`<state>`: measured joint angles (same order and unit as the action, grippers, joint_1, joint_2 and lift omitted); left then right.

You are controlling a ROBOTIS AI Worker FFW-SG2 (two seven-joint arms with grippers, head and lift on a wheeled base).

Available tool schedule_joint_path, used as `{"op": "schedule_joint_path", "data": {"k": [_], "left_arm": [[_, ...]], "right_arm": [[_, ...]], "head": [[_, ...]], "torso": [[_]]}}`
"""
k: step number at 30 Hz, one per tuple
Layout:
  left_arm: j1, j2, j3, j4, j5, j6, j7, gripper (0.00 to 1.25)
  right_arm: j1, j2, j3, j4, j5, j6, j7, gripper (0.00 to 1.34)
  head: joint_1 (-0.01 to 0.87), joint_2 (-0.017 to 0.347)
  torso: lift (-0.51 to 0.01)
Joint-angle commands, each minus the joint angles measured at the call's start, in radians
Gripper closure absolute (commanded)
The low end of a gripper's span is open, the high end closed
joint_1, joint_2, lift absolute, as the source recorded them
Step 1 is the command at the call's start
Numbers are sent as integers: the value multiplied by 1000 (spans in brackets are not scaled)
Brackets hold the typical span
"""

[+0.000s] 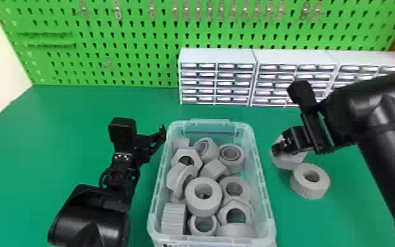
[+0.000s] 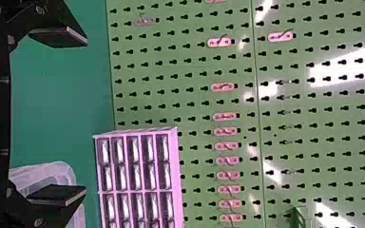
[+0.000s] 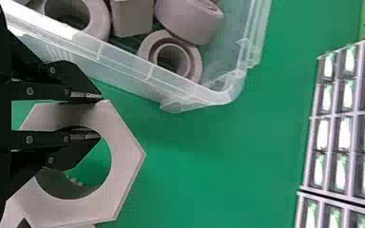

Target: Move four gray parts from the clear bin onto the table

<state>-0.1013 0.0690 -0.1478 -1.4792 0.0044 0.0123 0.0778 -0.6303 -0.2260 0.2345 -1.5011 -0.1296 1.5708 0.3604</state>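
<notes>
And here on the table (image 1: 59,141) it's the bin (image 1: 262,177) mid-scene — heaped parts (image 1: 203,209) inside, one loose part (image 1: 306,190) to its right, a second part (image 1: 287,161) just behind that, drawer cabinets (image 1: 218,78) farther back, pegboard (image 1: 134,49) behind them.

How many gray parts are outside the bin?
2: a hex part in the right gripper, and a round part on the table next to it. More may be hidden.
</notes>
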Motion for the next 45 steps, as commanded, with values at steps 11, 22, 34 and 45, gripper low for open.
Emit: {"op": "schedule_joint_path", "data": {"k": [11, 22, 34, 45], "left_arm": [[-1, 0, -3, 2, 2, 0, 0, 182], [-1, 0, -6, 5, 3, -3, 2, 180], [-11, 0, -12, 13, 8, -15, 5, 180], [-11, 0, -16, 16, 9, -17, 5, 180]], "right_arm": [[11, -1, 42, 99, -30, 1, 0, 1007], [9, -3, 60, 140, -38, 1, 0, 1007], [9, -4, 71, 162, -41, 1, 0, 1007], [15, -6, 66, 173, -44, -3, 0, 1007]], "head": [[693, 72], [693, 72], [693, 72], [693, 72]], "torso": [[-52], [-52], [-52], [-52]]}}
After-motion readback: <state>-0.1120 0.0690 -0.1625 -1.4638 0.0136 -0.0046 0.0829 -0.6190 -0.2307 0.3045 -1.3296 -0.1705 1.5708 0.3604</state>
